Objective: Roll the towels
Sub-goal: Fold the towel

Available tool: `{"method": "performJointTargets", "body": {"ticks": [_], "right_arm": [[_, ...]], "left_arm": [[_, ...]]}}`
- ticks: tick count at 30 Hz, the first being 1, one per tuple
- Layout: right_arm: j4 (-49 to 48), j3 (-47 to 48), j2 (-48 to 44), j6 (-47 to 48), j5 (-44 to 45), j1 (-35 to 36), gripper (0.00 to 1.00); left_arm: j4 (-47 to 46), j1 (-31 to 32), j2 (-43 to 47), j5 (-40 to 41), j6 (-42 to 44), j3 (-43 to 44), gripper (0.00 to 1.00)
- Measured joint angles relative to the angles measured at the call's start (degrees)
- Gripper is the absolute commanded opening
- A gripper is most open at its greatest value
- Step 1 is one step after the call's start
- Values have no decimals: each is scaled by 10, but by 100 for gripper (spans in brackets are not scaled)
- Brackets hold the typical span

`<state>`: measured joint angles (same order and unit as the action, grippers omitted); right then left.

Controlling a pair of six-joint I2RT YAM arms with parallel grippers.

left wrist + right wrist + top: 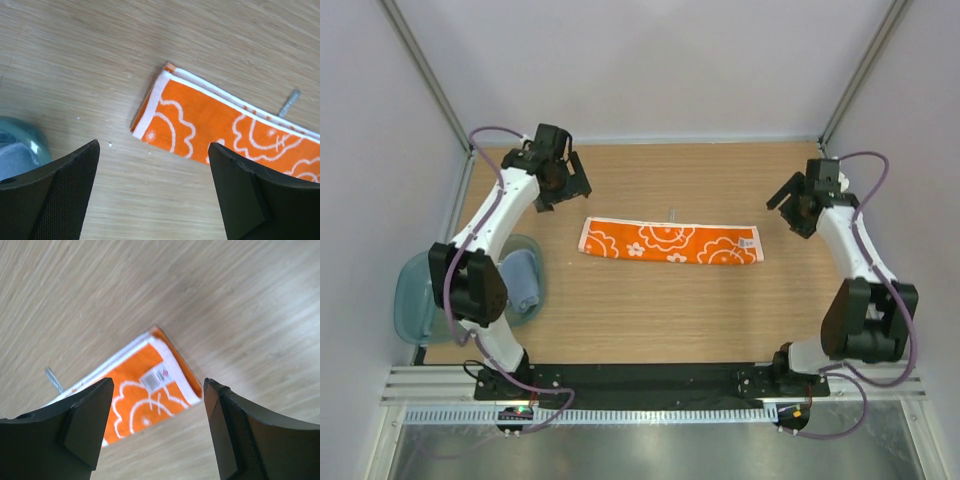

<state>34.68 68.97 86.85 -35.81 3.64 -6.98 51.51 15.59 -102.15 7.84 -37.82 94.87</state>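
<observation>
The orange, white-flowered cloth towel (670, 243) lies flat in a long folded strip in the middle of the wooden desk (650, 310). Only the right wrist and overhead views show its small white label (156, 377). The overhead view shows the pale blue towel (523, 280) bunched in the translucent blue-green plastic tray (410, 300) at the desk's left edge. The left end effector (154, 149) and right end effector (158, 385) each hover near one end of the strip, fingers apart and empty.

Bright, even light is coming from overhead, laying only faint, soft shadows on the tabletop (650, 310). The metal sheet (650, 450) past the near edge is catching a dull sheen. The right wrist view's wood grain is looking smeared.
</observation>
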Motion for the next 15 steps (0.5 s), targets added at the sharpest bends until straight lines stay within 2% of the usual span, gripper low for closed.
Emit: {"method": "performJointTargets", "body": {"ticks": [5, 10, 15], "right_arm": [[-30, -141, -113, 11, -41, 0, 65], [-48, -236, -122, 4, -66, 0, 62], [-82, -260, -108, -6, -80, 0, 59]], "left_arm": [[39, 21, 70, -21, 28, -6, 90], [63, 27, 131, -28, 61, -51, 91], [64, 26, 177, -12, 89, -116, 90]]}}
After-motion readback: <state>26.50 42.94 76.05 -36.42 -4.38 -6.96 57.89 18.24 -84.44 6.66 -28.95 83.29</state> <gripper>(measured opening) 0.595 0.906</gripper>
